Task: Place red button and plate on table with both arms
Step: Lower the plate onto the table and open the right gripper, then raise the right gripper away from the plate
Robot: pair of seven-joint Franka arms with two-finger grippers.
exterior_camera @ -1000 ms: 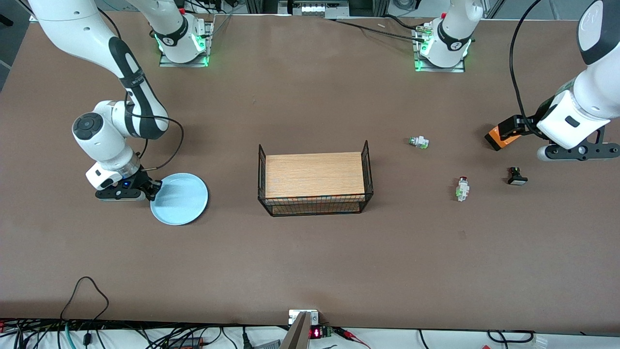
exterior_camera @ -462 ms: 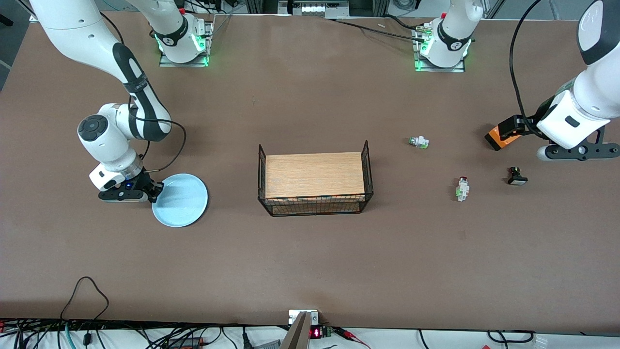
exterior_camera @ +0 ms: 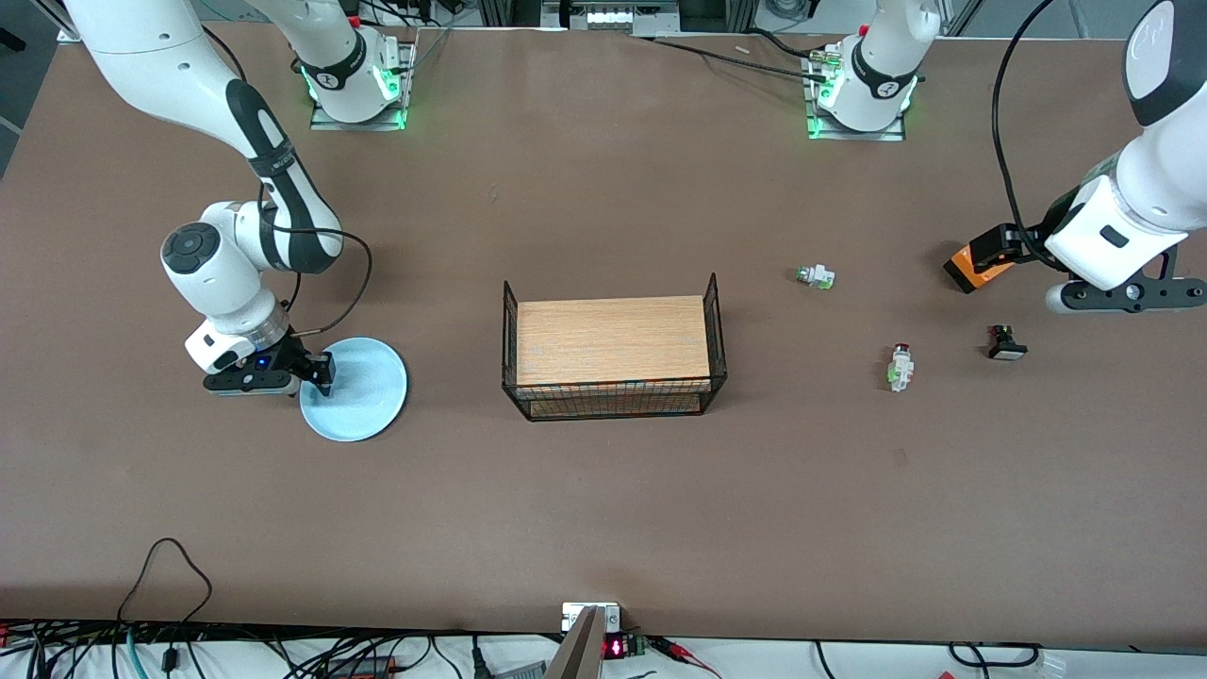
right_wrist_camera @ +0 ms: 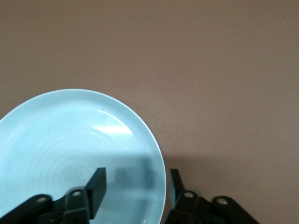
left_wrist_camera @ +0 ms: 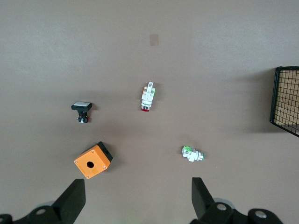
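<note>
Across the brown table point(exterior_camera: 603, 509), seen from the front camera, the pale-blue plate point(exterior_camera: 358, 391) lies flat toward the right arm's end, and the right gripper point(exterior_camera: 316, 370) stands low at its rim, one finger point(exterior_camera: 326, 368) over the plate's inside and the other hidden from this camera. A wire basket point(exterior_camera: 615, 356) with a wooden bottom sits mid-table. Toward the left arm's end lies the red button point(exterior_camera: 901, 366), nearer the camera than a white piece with a green cap point(exterior_camera: 817, 276); a black-and-white button point(exterior_camera: 1006, 343) and an orange box point(exterior_camera: 974, 267) lie closer to the table's end. The left gripper point(exterior_camera: 1124, 295) hangs in the air over the table near the orange box, and its arm waits. No readable writing shows on any object. From the left wrist camera, the left gripper's point(left_wrist_camera: 135, 200) fingers stand wide apart and empty, with the red button point(left_wrist_camera: 148, 95), the green-capped piece point(left_wrist_camera: 193, 154), the black-and-white button point(left_wrist_camera: 81, 111), the orange box point(left_wrist_camera: 93, 160) and a corner of the basket point(left_wrist_camera: 286, 100) all resting on the table below. From the right wrist camera, the right gripper point(right_wrist_camera: 138, 186) straddles the plate's point(right_wrist_camera: 70, 149) edge with its fingers point(right_wrist_camera: 96, 184) parted, one over the plate and one outside the rim, neither clearly pressing it; the plate rests on the table point(right_wrist_camera: 210, 70).
</note>
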